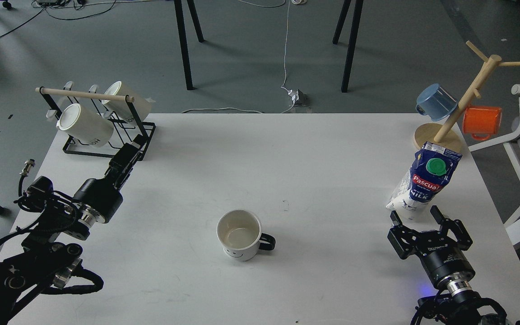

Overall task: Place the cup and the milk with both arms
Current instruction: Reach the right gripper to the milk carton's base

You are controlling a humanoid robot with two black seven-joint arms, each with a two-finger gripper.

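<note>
Head view: the white worktop (323, 149) fills most of the frame. The cup (239, 234) stands upright at lower centre, mouth up and empty, its black handle pointing toward the right of the frame and the small smiley facing the lower edge; nothing touches it. The milk (424, 180) stands at the right, upright, green cap facing the camera, just below the wooden mug tree (463, 108) in the upper right, which carries a blue cup (436, 101) and an orange cup (482, 122).

The right tool (417, 215) sits in the lower right with its fingers spread wide, one tip on each side of the carton's base; whether the pads touch the carton cannot be told. The left tool (130, 151) reaches toward the upper left, just beside the black wire rack (106, 144) that holds two cream mugs (86, 124); it is seen dark and end-on, so whether its fingers are apart or together cannot be told. It is well apart from the cup.

The step in hand looks like the grasp of the milk, with the cup not yet approached. The next move calls for the right fingers to close squarely on the carton low down without tipping it, and for the left arm to swing toward lower centre and line up with the cup's rim or handle
</note>
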